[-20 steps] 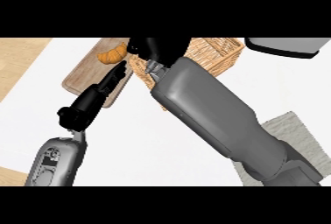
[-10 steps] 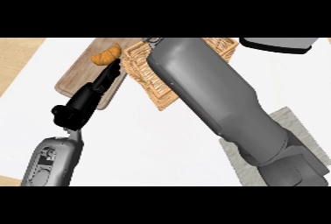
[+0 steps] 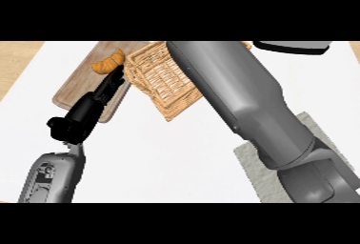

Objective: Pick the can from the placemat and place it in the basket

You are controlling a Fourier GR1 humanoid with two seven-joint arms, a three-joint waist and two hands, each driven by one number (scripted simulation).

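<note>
A woven basket (image 3: pixel 165 81) stands tilted on the white counter at the upper middle. My grey right forearm (image 3: pixel 239 95) crosses its right part, running from the lower right up to the view's top edge. The right hand is beyond that edge and does not show. No can is visible anywhere, neither in the basket's visible part nor on the grey placemat (image 3: pixel 256 162) at the lower right, which the forearm partly covers. My left hand (image 3: pixel 84 114) is at the left, open, with straight fingers pointing up along the basket's left side.
A wooden cutting board (image 3: pixel 74 90) with a croissant (image 3: pixel 107 63) on it lies left of the basket, under the left hand's fingertips. A grey rounded object (image 3: pixel 292 46) shows at the top right edge. Wooden floor shows past the counter's left edge.
The right forearm has stretched farther up over the basket, and its black hand has passed out of the top of the view. The left hand stays beside the basket.
</note>
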